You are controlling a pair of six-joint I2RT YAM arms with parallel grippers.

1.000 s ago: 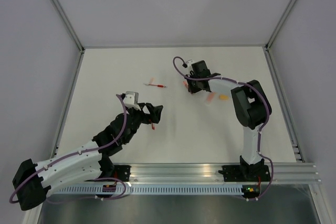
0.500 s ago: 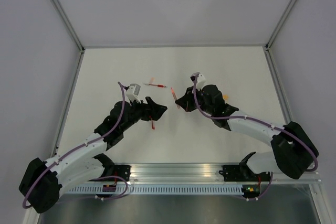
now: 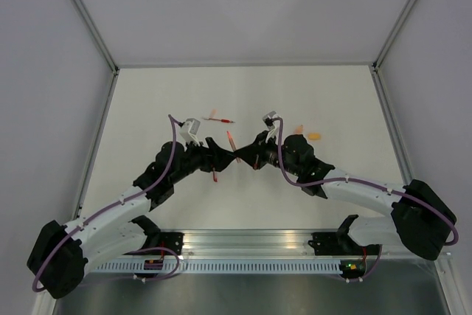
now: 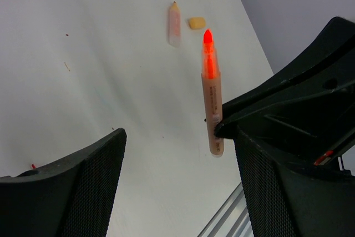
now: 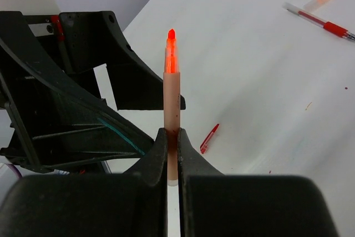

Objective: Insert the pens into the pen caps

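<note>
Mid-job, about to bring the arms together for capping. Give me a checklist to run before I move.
1. Pen held: right gripper shut on the pinkish-red pen: ok.
2. Pen tip bare and clear of the fingers: ok.
3. Cap in hand: left gripper is open and empty: not ok.
4. Cap available: red cap lies free on the table: ok.
5. That cap fits this pen: cannot tell.

No text or label is legible anywhere.
</note>
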